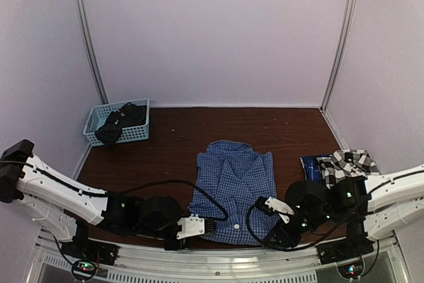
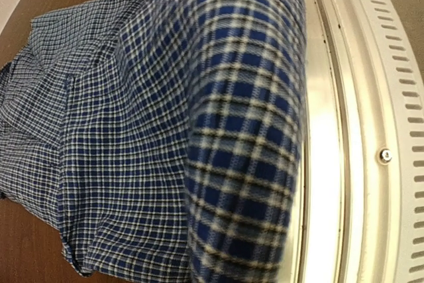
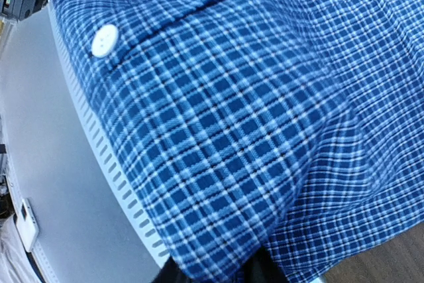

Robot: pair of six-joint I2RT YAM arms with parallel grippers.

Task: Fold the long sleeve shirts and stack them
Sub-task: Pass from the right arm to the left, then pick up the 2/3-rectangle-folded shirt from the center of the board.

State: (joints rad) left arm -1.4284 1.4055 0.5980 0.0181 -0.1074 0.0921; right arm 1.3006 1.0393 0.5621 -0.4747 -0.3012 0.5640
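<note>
**Inspector A:** Where does the work piece lie?

**Inspector B:** The blue fine-check button-up shirt [image 1: 232, 187] lies on the brown table [image 1: 179, 137] with its near hem lifted, at the near middle, collar to the far side. Its sleeves appear turned in, so the outline is roughly rectangular. The hem reaches the metal rail [image 2: 331, 164] at the near edge.

**A:** And the pincers?

**B:** The left gripper [image 1: 209, 228] is at the near left corner of the hem and the right gripper [image 1: 267, 205] at the near right corner. Both wrist views are filled with check cloth, one white button [image 3: 105, 40] close up. The left pincer is most likely clamped on fabric, though I cannot tell how wide or narrow it is; the right is narrow, but I cannot tell whether it is clamped on fabric.

**A:** The other garments?

**B:** The black-and-white large-plaid shirt [image 1: 351, 162] sits folded at the right, piled with the darker blue plaid shirt [image 1: 309, 166]. The light blue plastic lattice basket [image 1: 93, 120], far left, holds a dark bundle [image 1: 122, 122] that I cannot identify.

**A:** Progress?

**B:** In my judgement, partway. One shirt is partly folded, with the lengthwise fold outstanding. Two shirts appear folded and piled together at the right.
</note>
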